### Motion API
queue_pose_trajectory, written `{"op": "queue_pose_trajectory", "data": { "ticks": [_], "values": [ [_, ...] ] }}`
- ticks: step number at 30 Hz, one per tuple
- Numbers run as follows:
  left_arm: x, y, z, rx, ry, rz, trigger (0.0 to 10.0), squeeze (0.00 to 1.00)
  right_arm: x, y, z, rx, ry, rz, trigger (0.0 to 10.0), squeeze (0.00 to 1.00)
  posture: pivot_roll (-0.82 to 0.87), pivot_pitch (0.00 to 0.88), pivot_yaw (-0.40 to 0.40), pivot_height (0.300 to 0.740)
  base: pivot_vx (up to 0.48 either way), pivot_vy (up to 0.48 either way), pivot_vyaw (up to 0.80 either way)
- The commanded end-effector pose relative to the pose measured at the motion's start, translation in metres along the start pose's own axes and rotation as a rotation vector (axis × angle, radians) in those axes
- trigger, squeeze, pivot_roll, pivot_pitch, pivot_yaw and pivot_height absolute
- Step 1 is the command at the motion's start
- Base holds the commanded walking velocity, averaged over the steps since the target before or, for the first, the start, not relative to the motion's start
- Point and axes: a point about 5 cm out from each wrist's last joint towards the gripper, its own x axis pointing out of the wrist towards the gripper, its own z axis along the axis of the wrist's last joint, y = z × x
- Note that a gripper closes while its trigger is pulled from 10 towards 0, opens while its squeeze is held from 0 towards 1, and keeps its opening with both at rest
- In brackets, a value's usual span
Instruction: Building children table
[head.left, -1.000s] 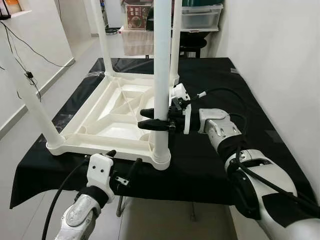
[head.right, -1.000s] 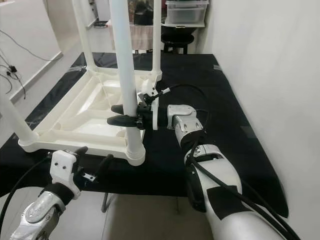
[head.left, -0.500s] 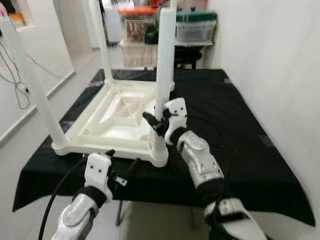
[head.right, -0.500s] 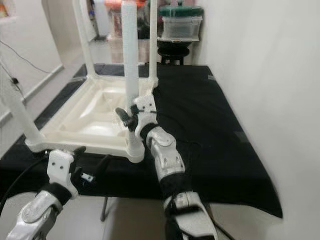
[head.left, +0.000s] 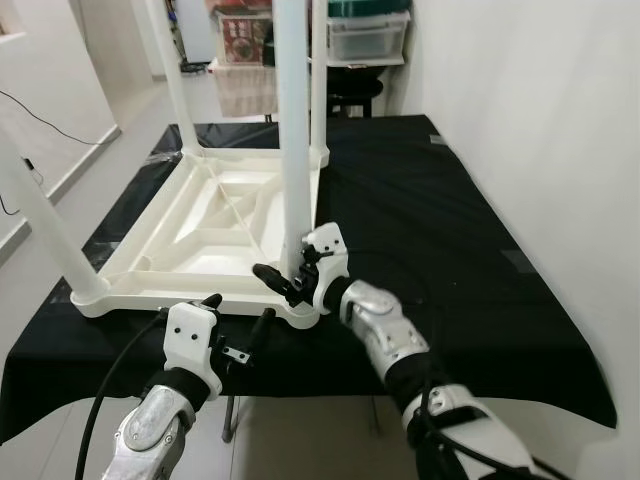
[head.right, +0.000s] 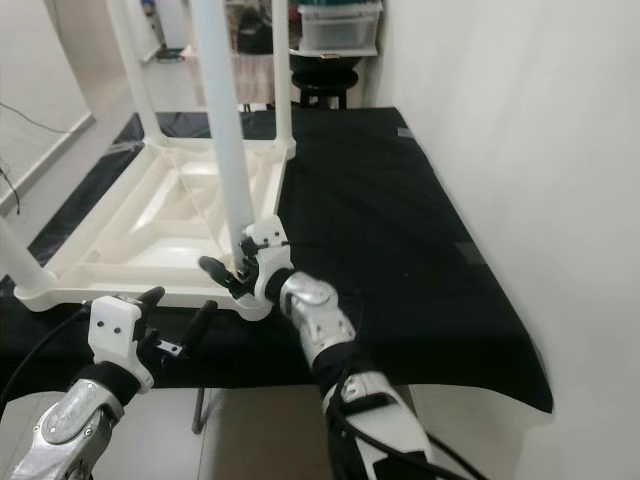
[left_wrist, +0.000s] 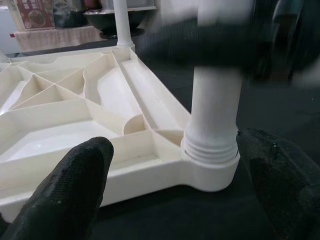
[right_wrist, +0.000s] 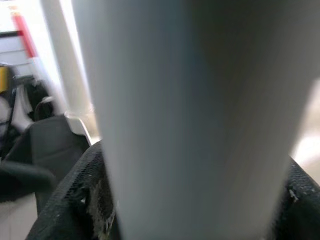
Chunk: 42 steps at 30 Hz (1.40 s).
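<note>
Down the near leg (head.left: 291, 130) goes the right gripper (head.left: 288, 285): a second ago it gripped that leg higher up, with the forearm reaching in level from the right, and now it sits low, just above the threaded socket (left_wrist: 210, 152) at the near right corner of the upturned white table top (head.left: 180, 235). Its black fingers stand either side of the leg and look closed on it; the right wrist view has the white tube pressed between both pads. The table top lies underside up on the black cloth (head.left: 440, 210), its other legs standing upright from the remaining corners.

The left gripper (head.left: 235, 322) hovers at the cloth's front edge, just short of the same corner, fingers apart and holding nothing; that has barely changed.

The step in hand looks like seating this leg. To do it well, the grip should stay square to the tube and turn it about its own axis without leaning it, so the thread does not cross. The left gripper could brace the table top's front rim.
</note>
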Motion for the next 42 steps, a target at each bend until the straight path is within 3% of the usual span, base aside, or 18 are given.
{"op": "queue_pose_trajectory", "data": {
  "ticks": [1,4,6,7,15,16,28,32,33,34,35,36,37,38,39,42],
  "values": [
    [-0.001,0.000,-0.004,-0.006,0.021,0.003,10.0,0.00,0.002,0.004,0.007,-0.007,-0.008,0.083,10.0,0.00,-0.01,0.044,-0.012,0.740,0.000,0.000,0.00],
    [0.000,0.001,-0.004,-0.007,0.021,0.005,10.0,0.00,-0.006,-0.007,0.020,-0.049,0.014,0.212,10.0,0.00,-0.01,0.039,-0.014,0.740,0.000,0.000,0.00],
    [0.000,0.001,-0.004,-0.007,0.021,0.005,10.0,0.00,-0.007,-0.009,0.022,-0.056,0.021,0.233,10.0,0.00,-0.01,0.039,-0.014,0.740,0.000,0.000,0.00],
    [-0.001,0.000,-0.005,-0.007,0.025,0.004,10.0,0.00,-0.010,-0.015,0.029,-0.098,0.052,0.332,10.0,0.00,0.01,0.038,-0.014,0.740,0.000,0.000,0.00],
    [-0.001,-0.001,-0.006,-0.005,0.029,0.002,10.0,0.00,-0.009,-0.020,0.037,-0.064,0.076,0.393,10.0,0.00,0.01,0.037,-0.015,0.740,0.000,0.000,0.00],
    [-0.001,-0.001,-0.006,-0.005,0.030,0.002,10.0,0.00,-0.010,-0.019,0.037,-0.048,0.077,0.407,0.0,0.00,0.02,0.036,-0.015,0.740,0.000,0.000,0.00],
    [-0.001,-0.001,-0.006,-0.008,0.030,-0.002,10.0,0.00,-0.019,-0.025,0.030,-0.045,0.081,0.406,0.0,0.00,0.01,0.038,-0.007,0.740,0.000,0.000,0.00],
    [-0.002,-0.001,-0.004,-0.008,0.027,-0.001,10.0,0.00,-0.026,-0.029,0.021,-0.080,0.096,0.345,0.0,0.00,0.00,0.050,-0.015,0.740,0.000,0.000,0.00],
    [-0.003,-0.001,-0.004,-0.008,0.025,0.000,10.0,0.00,-0.025,-0.029,0.015,-0.063,0.095,0.254,0.0,0.00,0.00,0.058,-0.023,0.740,0.000,0.000,0.00],
    [-0.003,-0.001,-0.004,-0.008,0.025,0.000,10.0,0.00,-0.025,-0.029,0.015,-0.063,0.095,0.254,0.0,0.00,0.00,0.058,-0.023,0.740,0.000,0.000,0.00],
    [-0.004,-0.001,-0.004,-0.007,0.025,0.001,10.0,0.00,-0.018,-0.029,0.004,-0.037,0.087,0.013,0.0,0.00,0.00,0.065,-0.032,0.740,0.000,0.000,0.00],
    [-0.005,0.000,-0.003,-0.007,0.023,0.002,10.0,0.00,-0.016,-0.031,-0.009,0.029,0.078,-0.303,0.0,0.00,-0.01,0.064,-0.028,0.740,0.000,0.000,0.00],
    [-0.005,0.001,-0.001,-0.010,0.021,0.002,10.0,0.00,-0.017,-0.010,-0.030,0.088,0.097,-0.389,0.0,0.00,-0.01,0.084,-0.010,0.740,0.000,0.000,0.00],
    [-0.005,0.001,-0.001,-0.010,0.021,0.002,10.0,0.00,-0.017,-0.010,-0.030,0.088,0.097,-0.389,0.0,0.00,-0.01,0.084,-0.010,0.740,0.000,0.000,0.00],
    [-0.005,0.001,-0.001,-0.012,0.020,0.001,10.0,0.00,-0.019,0.005,-0.042,0.126,0.105,-0.412,0.0,0.00,-0.01,0.089,-0.006,0.740,0.000,0.000,0.00],
    [-0.005,0.001,-0.002,-0.003,0.026,-0.002,10.0,0.00,-0.016,0.017,-0.048,0.124,0.110,-0.363,0.0,0.00,-0.02,0.065,0.005,0.740,0.000,0.000,0.00]
  ]
}}
